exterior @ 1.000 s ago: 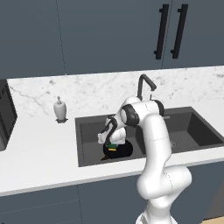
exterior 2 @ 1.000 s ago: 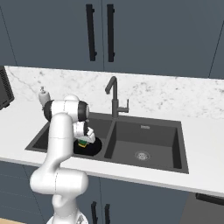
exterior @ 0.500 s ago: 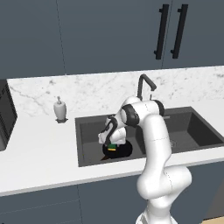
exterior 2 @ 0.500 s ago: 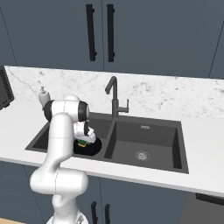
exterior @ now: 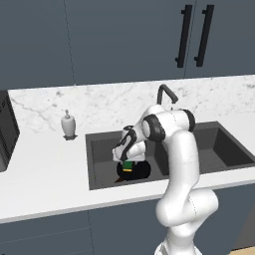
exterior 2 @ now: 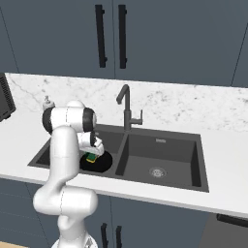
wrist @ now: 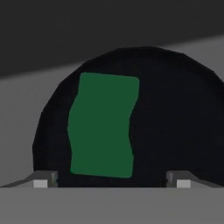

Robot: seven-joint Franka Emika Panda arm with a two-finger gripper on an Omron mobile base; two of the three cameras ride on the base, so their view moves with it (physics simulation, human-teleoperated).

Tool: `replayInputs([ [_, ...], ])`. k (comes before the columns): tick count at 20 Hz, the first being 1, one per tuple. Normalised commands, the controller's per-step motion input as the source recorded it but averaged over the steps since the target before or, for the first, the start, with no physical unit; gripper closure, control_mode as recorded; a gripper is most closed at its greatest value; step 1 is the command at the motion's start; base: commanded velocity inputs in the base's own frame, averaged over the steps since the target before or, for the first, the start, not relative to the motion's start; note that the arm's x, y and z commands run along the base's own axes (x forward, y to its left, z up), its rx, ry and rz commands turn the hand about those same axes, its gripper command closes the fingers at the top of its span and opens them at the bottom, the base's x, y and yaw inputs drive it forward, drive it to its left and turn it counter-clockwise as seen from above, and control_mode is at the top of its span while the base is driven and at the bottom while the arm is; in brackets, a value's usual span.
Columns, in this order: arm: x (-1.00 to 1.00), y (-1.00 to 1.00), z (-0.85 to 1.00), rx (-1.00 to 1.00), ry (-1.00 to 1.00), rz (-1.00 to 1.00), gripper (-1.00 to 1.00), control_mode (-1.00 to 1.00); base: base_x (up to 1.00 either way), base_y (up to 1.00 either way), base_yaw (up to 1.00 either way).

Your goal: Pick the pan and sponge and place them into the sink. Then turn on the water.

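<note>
The black pan [exterior: 142, 172] lies in the left basin of the dark grey sink [exterior: 99, 139], and the green-topped sponge [exterior: 128, 166] rests on it. In the hand view the sponge [wrist: 103, 124] lies flat on the pan [wrist: 175, 118], left of the pan's middle. My gripper [exterior: 127, 157] hangs just above the sponge, open, with its two fingertips [wrist: 41, 181] spread wider than the sponge and nothing held. From the right, the gripper [exterior 2: 94, 150] sits over the sponge [exterior 2: 91, 157] and the pan [exterior 2: 99, 163]. The gooseneck tap [exterior 2: 125, 104] stands behind the divider, with no stream showing.
The right basin [exterior 2: 164, 155] holds only its round drain [exterior 2: 156, 171]. A white soap dispenser [exterior: 68, 124] stands on the marble counter left of the sink. A dark appliance [exterior: 5, 137] sits at the far left. Cabinet doors with black handles [exterior: 194, 35] hang above.
The hand has shifted only slightly over the pan. The sponge and the pan lie where they were.
</note>
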Motion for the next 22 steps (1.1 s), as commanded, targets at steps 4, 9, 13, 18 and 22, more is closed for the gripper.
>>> replayInputs([
  [4,-0.32,-0.02,0.60,0.00,0.00,0.00,-1.00,-1.00,0.00,0.00,0.00],
  [9,-0.63,-0.13,0.31,0.00,0.00,0.03,-1.00,-1.00,0.00,0.00,0.00],
  [13,-0.24,-0.01,0.62,0.00,0.00,0.00,-1.00,-1.00,0.00,0.00,0.00],
  [18,0.00,-0.18,0.81,0.02,0.00,0.00,-1.00,-1.00,0.00,0.00,0.00],
  [22,-0.03,-0.28,0.51,0.00,0.00,0.01,-1.00,-1.00,0.00,0.00,0.00],
])
